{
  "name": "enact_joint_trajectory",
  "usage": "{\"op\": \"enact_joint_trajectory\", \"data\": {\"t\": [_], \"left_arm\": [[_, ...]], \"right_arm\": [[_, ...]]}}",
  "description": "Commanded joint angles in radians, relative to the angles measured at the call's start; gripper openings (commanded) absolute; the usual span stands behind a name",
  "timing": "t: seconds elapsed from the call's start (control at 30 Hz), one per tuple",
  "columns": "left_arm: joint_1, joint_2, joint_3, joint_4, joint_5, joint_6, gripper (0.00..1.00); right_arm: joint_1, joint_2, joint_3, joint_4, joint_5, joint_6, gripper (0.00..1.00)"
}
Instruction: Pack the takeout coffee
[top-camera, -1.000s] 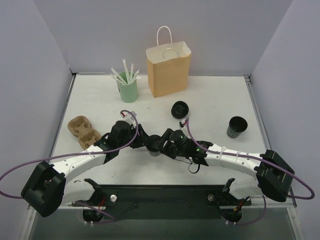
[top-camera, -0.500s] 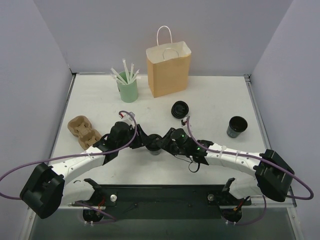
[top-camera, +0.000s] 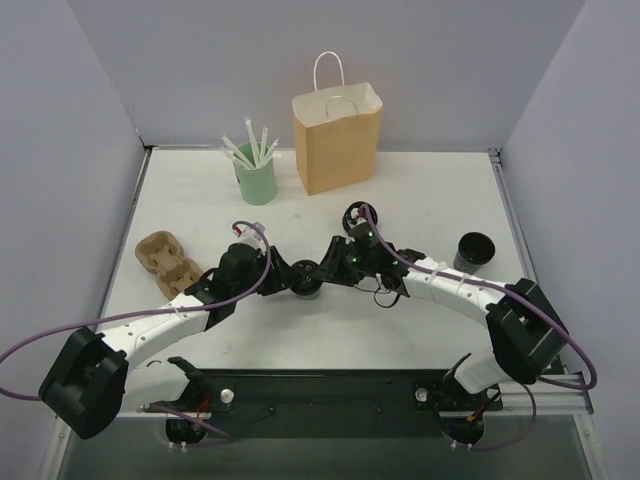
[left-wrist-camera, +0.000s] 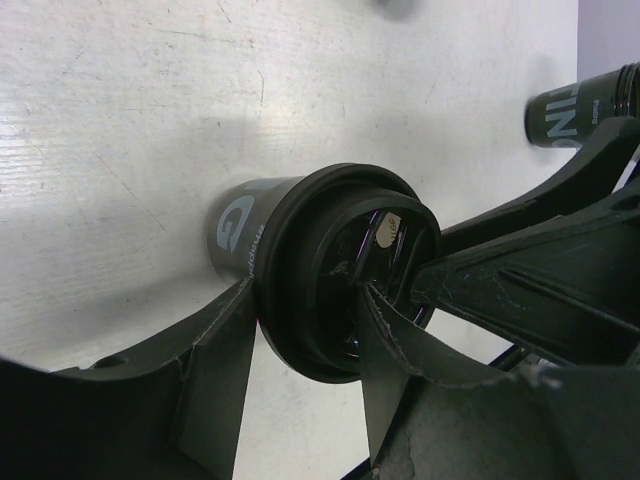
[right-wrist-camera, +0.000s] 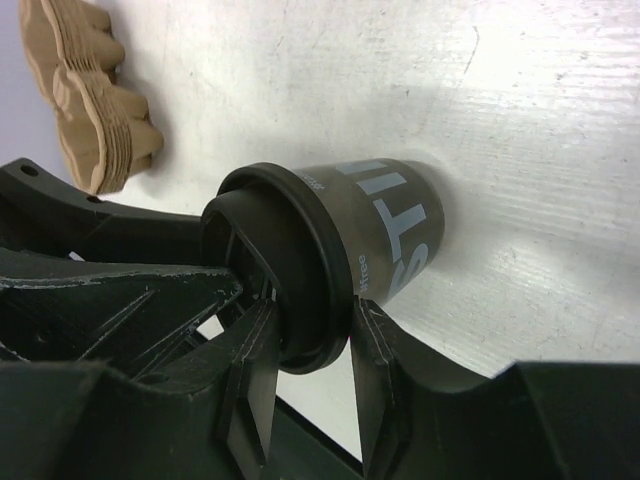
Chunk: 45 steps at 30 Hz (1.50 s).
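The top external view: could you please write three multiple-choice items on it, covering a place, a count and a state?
1. The mint-green cup of straws stands: A) left of the paper bag; B) right of it; C) inside it.
2. Black cups in view: A) one; B) two; C) four.
3. The black cup at the right is: A) lidded; B) open-topped; C) tipped over.
Answers: A, it stands beside the bag's left side; B, the lidded cup mid-table plus the right one; B, its mouth is uncovered.
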Motion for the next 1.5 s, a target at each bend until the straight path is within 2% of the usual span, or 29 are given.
{"op": "enact_joint_trajectory", "data": {"t": [0.0,0.13,0.27,0.7,0.87,1.03,1.23,1.47], "left_arm": [[-0.012,0.009,-0.042,-0.146,0.015,0.047,0.51],[-0.012,0.021,-0.005,-0.16,0.011,0.052,0.51],[-0.009,0.037,0.05,-0.194,0.001,0.073,0.52],[0.042,0.092,0.23,-0.293,0.06,0.179,0.59],[0.052,0.107,0.261,-0.297,0.107,0.224,0.66],[0.062,0.127,0.293,-0.31,0.127,0.255,0.68],[0.072,0.069,0.316,-0.341,0.149,0.258,0.68],[0.098,0.06,0.354,-0.402,0.113,0.308,0.7]], "right_arm": [[-0.079,0.088,0.071,-0.104,-0.022,-0.163,0.27],[-0.113,0.101,0.136,-0.133,-0.087,-0.192,0.3],[-0.136,0.142,0.224,-0.228,-0.097,-0.216,0.25],[-0.191,0.268,0.329,-0.368,-0.171,-0.218,0.17],[-0.203,0.315,0.376,-0.408,-0.217,-0.238,0.17],[-0.206,0.358,0.419,-0.449,-0.26,-0.291,0.15],[-0.205,0.374,0.45,-0.489,-0.308,-0.351,0.13],[-0.203,0.372,0.447,-0.511,-0.355,-0.385,0.13]]}}
